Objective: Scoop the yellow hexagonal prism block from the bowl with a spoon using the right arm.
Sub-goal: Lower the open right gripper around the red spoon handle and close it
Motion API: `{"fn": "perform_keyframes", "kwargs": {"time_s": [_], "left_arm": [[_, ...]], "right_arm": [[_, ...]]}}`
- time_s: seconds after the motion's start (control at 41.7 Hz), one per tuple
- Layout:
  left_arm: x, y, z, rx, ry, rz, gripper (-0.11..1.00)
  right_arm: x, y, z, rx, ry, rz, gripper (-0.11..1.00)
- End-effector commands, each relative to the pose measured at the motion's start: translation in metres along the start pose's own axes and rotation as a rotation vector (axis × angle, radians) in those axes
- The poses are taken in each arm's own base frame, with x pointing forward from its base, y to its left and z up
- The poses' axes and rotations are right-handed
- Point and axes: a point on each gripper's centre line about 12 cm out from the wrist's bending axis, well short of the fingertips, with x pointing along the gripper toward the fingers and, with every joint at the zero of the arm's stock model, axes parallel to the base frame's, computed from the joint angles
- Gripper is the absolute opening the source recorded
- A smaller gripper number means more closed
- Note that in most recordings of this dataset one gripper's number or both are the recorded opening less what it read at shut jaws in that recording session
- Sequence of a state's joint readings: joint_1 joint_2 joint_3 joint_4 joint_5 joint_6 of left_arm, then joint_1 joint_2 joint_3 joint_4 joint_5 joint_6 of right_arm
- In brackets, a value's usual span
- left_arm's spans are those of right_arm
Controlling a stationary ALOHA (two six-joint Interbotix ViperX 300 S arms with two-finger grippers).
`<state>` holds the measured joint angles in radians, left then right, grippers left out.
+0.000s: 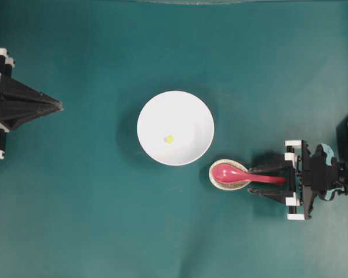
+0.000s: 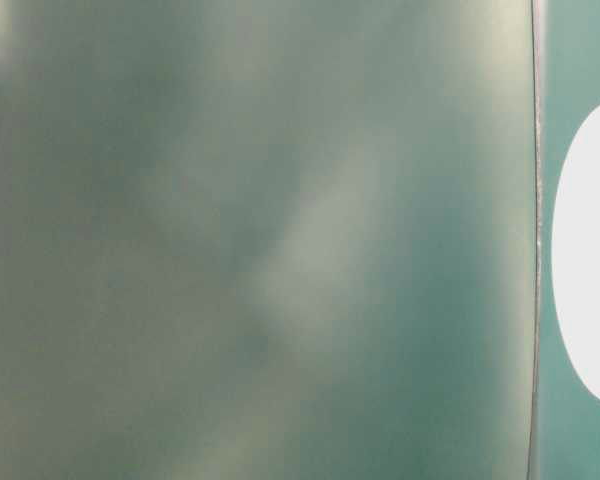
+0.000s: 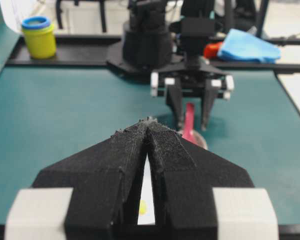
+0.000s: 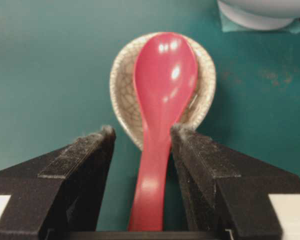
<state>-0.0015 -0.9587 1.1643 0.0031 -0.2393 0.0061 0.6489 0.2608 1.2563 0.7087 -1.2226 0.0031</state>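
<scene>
The right gripper [image 4: 140, 137] stands spread, 1 finger on each side of the spoon [image 4: 162, 95] handle, not yet pinching it. The handle's long axis runs straight back between the fingers; the scoop rests in a small crackled dish [image 4: 121, 87] ahead. The block [image 1: 169, 139] lies near the middle of the bowl [image 1: 156, 116], just beyond the dish, up and left in the overhead view. The left gripper [image 1: 57, 106] is pressed together, well apart from the bowl. No legible writing shows.

Crackled cream dish [image 4: 124, 95] on teal table [image 1: 93, 220]; yellow jar [image 3: 38, 37], perhaps.
</scene>
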Motion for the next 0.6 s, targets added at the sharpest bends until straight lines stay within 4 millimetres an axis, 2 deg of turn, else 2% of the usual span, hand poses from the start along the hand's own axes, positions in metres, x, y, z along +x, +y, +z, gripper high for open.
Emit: {"fn": "perform_keyframes", "kwargs": {"time_s": [0.0, 0.575], "left_arm": [[0.0029, 0.0003, 0.0112, 0.003, -0.028, 0.001, 0.03], [0.0034, 0.0003, 0.0104, 0.003, -0.023, 0.001, 0.03]], "right_arm": [[-0.0006, 0.0009, 0.0028, 0.008, -0.011, -0.003, 0.55], [-0.0015, -0.0019, 0.002, 0.017, -0.003, -0.023, 0.54]]}}
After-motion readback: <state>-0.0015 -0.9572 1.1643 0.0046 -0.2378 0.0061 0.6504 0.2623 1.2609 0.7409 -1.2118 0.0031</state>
